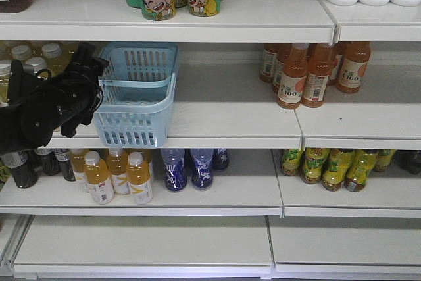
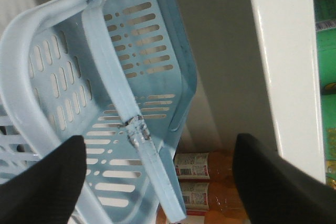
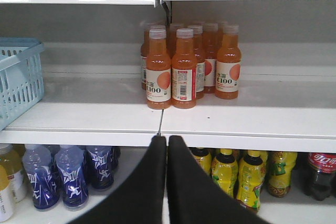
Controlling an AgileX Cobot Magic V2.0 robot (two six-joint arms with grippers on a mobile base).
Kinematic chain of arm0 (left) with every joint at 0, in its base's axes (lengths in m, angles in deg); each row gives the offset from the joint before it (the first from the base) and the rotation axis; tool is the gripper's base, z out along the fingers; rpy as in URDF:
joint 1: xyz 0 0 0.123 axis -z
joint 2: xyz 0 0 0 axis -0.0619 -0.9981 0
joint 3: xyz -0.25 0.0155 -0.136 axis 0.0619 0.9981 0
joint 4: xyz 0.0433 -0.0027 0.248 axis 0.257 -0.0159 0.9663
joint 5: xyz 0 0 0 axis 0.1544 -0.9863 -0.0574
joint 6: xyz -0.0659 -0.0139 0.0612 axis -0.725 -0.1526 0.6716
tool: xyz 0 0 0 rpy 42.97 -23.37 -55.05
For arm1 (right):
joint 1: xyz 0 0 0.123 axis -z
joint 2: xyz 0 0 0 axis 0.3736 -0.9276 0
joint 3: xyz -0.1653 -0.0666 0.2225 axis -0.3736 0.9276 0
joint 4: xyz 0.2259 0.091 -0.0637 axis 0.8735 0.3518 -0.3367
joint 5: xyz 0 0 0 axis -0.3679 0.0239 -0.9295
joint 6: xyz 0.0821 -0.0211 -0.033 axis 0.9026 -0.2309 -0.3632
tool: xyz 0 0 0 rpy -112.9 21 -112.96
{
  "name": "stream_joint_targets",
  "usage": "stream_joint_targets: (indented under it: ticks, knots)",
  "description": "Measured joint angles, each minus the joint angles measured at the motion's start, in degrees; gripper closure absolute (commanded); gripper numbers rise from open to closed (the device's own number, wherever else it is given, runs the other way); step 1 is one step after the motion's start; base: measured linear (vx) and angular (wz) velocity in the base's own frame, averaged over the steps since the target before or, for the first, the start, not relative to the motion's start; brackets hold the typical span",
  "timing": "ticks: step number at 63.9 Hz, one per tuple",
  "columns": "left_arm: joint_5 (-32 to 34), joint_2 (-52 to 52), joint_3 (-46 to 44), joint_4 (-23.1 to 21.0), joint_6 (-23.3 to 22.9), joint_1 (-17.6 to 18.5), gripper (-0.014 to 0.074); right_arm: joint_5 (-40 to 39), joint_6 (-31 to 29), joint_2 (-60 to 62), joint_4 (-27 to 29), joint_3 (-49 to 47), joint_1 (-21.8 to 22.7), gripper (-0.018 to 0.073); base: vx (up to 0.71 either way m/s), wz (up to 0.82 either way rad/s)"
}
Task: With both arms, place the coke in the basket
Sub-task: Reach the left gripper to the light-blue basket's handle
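On the middle shelf (image 1: 230, 116) at left sits the basket (image 1: 131, 126), set for a handle grab; the coke (image 3: 321, 174) is low at far right.
Left gripper (image 2: 157, 145) gapes wide, the basket's handle (image 2: 126, 108) running between its fingers, seemingly untouched and likely lined up for a lift. Orange bottles (image 3: 184, 66) stand further right. Right gripper (image 3: 167, 142) is pinched together on nothing, facing the shelf edge. The coke stands beside yellow bottles (image 3: 252, 174) on the lower shelf (image 3: 294, 211), not yet taken.

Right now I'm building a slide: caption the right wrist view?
Right gripper, jaws shut, faces orange drink bottles; blue basket far left, coke bottle lower right.
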Motion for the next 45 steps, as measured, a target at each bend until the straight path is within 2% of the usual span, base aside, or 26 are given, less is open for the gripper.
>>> stream_joint_targets:
  ticks: [18, 31, 39, 45]
  knots:
    - [0.13, -5.10, -5.52, 0.00, -0.46, 0.00, 0.0041, 0.00, 0.00, 0.00, 0.00, 0.00, 0.00, 0.0568, 0.00, 0.00]
    - [-0.22, -9.60, -9.73, 0.49, -4.60, 0.00, 0.0041, 0.06, 0.00, 0.00, 0.00, 0.00, 0.00, 0.0568, 0.00, 0.00]
    - [-0.16, -11.80, -12.15, 4.53, -8.81, 0.00, 0.0061, 0.06, 0.00, 0.00, 0.00, 0.00, 0.00, 0.0568, 0.00, 0.00]
    - [2.64, -13.09, -13.19, 10.73, -13.72, 0.00, 0.0119, 0.01, 0.00, 0.00, 0.00, 0.00, 0.00, 0.0568, 0.00, 0.00]
